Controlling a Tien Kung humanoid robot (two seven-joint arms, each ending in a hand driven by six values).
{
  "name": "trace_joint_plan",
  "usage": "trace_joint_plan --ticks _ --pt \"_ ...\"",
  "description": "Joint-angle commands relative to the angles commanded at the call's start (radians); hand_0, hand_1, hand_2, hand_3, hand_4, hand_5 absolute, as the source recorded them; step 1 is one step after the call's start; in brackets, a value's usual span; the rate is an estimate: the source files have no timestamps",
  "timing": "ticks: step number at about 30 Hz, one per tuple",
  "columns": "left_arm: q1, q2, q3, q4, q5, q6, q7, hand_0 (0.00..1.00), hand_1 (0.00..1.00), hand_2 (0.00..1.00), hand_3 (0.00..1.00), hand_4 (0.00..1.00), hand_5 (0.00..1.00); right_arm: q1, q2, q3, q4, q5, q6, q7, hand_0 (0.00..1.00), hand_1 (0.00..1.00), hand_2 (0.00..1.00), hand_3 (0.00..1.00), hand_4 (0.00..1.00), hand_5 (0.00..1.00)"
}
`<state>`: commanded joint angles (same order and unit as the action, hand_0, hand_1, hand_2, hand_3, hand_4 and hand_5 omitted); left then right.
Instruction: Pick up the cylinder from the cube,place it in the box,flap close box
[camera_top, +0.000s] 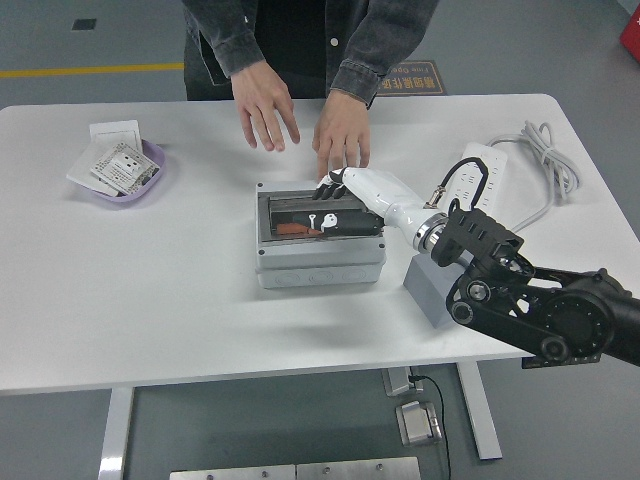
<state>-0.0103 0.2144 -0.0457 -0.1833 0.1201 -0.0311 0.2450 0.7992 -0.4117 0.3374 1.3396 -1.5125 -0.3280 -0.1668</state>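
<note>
The grey box (318, 264) stands mid-table with its clear lid (300, 208) folded down almost flat over it. Through the lid an orange cylinder (294, 229) shows inside the box. My right hand (347, 193), white with dark fingers, lies flat on the lid's right half, fingers stretched out and holding nothing. The grey cube (428, 291) sits right of the box, partly hidden under my black forearm, with nothing on the part I can see. A person stands at the far side: one hand (264, 106) is raised off the table, the other hand (339, 139) rests just behind the box.
A purple bowl (148, 172) with paper packets sits at the far left, a white card (114, 131) behind it. A white power strip (478, 163) and coiled cable (545, 152) lie at the right, behind my arm.
</note>
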Motion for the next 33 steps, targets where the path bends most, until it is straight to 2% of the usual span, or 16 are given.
trace_joint_plan --ticks 5,12,16,20,24,27,32,33 --pt "0.0 0.0 -0.008 0.001 0.011 -0.003 0.005 0.681 0.724 0.655 0.682 0.612 0.082 -0.035 -0.024 0.084 0.011 -0.024 0.014 -0.008 0.685 0.636 0.645 0.629 0.972 0.89" --pt "0.001 0.002 -0.006 0.002 0.007 -0.005 0.007 0.679 0.725 0.656 0.682 0.613 0.083 -0.164 -0.056 0.267 0.077 -0.138 0.03 -0.037 0.688 0.631 0.638 0.624 0.969 0.887" --pt "0.006 0.003 -0.08 0.003 0.079 -0.007 0.026 0.679 0.724 0.655 0.681 0.613 0.084 -0.258 -0.054 0.395 0.127 -0.155 -0.005 -0.001 0.68 0.614 0.621 0.615 0.966 0.888" --pt "0.013 0.003 -0.167 0.003 0.162 -0.009 0.047 0.679 0.724 0.655 0.681 0.613 0.084 -0.356 -0.032 0.527 0.142 -0.073 -0.069 0.085 0.68 0.614 0.621 0.615 0.966 0.888" --pt "0.019 0.002 -0.241 0.003 0.226 -0.009 0.056 0.678 0.724 0.654 0.681 0.612 0.082 -0.458 -0.016 0.656 0.132 0.067 -0.117 0.204 0.679 0.611 0.619 0.614 0.967 0.892" --pt "0.021 0.0 -0.269 0.003 0.25 -0.009 0.06 0.678 0.724 0.654 0.681 0.61 0.085 -0.529 -0.006 0.737 0.122 0.182 -0.116 0.3 0.673 0.608 0.596 0.607 0.966 0.885" --pt "0.02 -0.001 -0.278 0.003 0.254 -0.008 0.058 0.678 0.724 0.654 0.681 0.61 0.085 -0.631 0.031 0.847 0.121 0.364 -0.085 0.427 0.673 0.608 0.596 0.607 0.966 0.885" --pt "0.02 -0.001 -0.28 0.003 0.256 -0.008 0.058 0.678 0.724 0.654 0.682 0.61 0.083 -0.645 0.036 0.864 0.123 0.394 -0.081 0.444 0.658 0.605 0.604 0.607 0.958 0.716"
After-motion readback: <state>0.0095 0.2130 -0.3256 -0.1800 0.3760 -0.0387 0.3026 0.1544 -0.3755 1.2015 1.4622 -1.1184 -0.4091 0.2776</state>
